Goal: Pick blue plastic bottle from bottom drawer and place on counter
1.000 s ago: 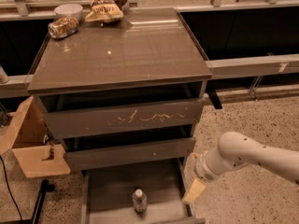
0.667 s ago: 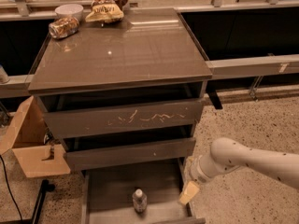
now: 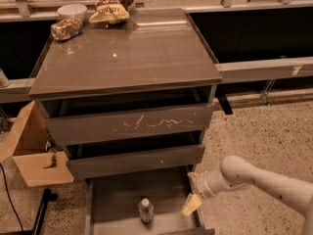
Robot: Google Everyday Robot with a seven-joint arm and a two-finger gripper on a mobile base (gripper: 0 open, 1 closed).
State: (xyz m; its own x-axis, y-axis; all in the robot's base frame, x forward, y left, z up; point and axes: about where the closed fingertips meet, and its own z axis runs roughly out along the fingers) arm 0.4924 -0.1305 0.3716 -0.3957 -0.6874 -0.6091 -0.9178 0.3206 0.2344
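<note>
The blue plastic bottle (image 3: 145,210), small and clear with a white cap, stands upright on the grey floor of the pulled-out bottom drawer (image 3: 117,199). My gripper (image 3: 191,203) hangs at the drawer's right rim, to the right of the bottle and apart from it, on a white arm that comes in from the lower right. The glossy grey-brown counter (image 3: 127,53) tops the cabinet above the drawers.
A crushed can (image 3: 66,27), a white bowl (image 3: 71,10) and a snack bag (image 3: 110,6) sit at the counter's back left. The scratched top drawer (image 3: 132,124) and the middle drawer (image 3: 137,159) are slightly pulled out. A cardboard box (image 3: 30,151) stands at the left on the speckled floor.
My gripper and arm have moved down and slightly left, closer to the right rim of the bottom drawer. The bottle has not moved.
</note>
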